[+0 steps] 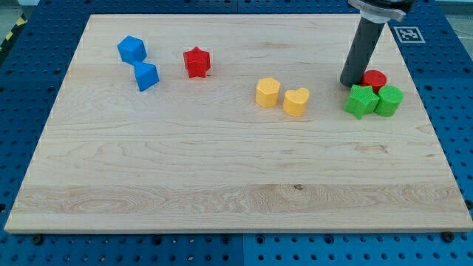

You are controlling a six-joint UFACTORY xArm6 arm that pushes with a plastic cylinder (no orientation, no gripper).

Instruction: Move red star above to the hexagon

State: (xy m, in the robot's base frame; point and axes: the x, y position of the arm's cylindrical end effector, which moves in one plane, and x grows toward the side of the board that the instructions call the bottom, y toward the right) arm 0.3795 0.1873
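- My tip, the dark rod's end with no hand fitted, rests on the pale wooden worktop just beside a red cylinder block.
- The red star block sits at the yellow hexagon block's ten o'clock, well apart.

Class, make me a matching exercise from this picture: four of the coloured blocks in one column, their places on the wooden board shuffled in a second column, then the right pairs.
Blocks:
1. red star block
2. yellow heart block
3. green star block
4. red cylinder block

Places:
A. beside the yellow hexagon block
B. just in front of my tip
C. right of two blue blocks
D. right beside my tip

Pairs: 1-C, 2-A, 3-B, 4-D
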